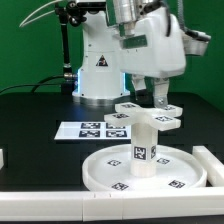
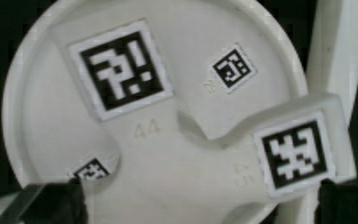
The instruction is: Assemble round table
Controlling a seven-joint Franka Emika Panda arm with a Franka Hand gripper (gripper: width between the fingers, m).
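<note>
Disc (image 1: 148,168), the round table's large rimmed top, lies flat on the black table (image 1: 35,110) at about five o'clock in the exterior view, touching a long white rail (image 1: 212,165) on that view's right. A short thick post (image 1: 142,139) stands upright on the disc near its middle, with a square tag on its side. On top of it sits the cross-shaped piece (image 1: 148,115), its arms each topped with a tag. The gripper (image 1: 161,99) hangs right over the cross with its jaws spread wide and nothing between them; whether the fingertips touch the cross cannot be told. At nine o'clock from the cross lies the marker board (image 1: 92,128), flat and thin.

Only the exterior view gives the whole layout: arm, base, post, board and rail. The wrist view instead fills with a close look at the disc (image 2: 140,120), showing its raised rim, smooth matte white plastic and two tags on its face, plus two tagged arms of the cross (image 2: 291,150) in front of it. The gripper's fingers do not show clearly there, only dark blurred shapes along one edge.

All kit parts are white plastic with black-and-white tags. The tabletop is matte black; behind it hangs a green backdrop (image 1: 25,40), with a blue glow by the robot base
</note>
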